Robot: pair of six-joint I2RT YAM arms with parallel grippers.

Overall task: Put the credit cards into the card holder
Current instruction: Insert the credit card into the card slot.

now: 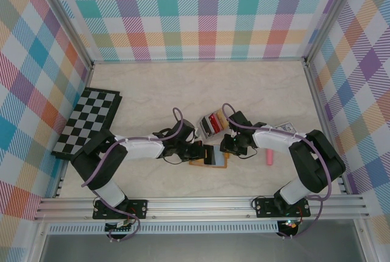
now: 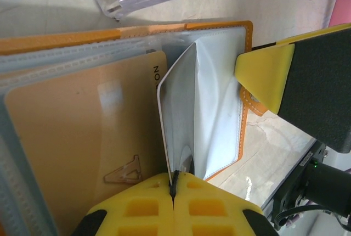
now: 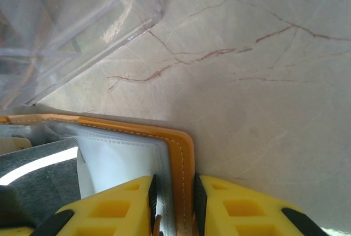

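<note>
Two end effectors meet at the open card holder on the counter.
The left end effector, fingers together, pinches the near edge of a black credit card tilted over the holder's clear sleeves. The right end effector is clamped on the holder's orange rim, and a clear rack stands just beyond the holder.

An orange-tan leather card holder lies centrally, with the left gripper at its nine o'clock and the right gripper at its three. At its twelve, red, black and pale plastic cards stand in a clear slotted rack. A black-and-white chessboard lies at nine o'clock on the beige table.
</note>
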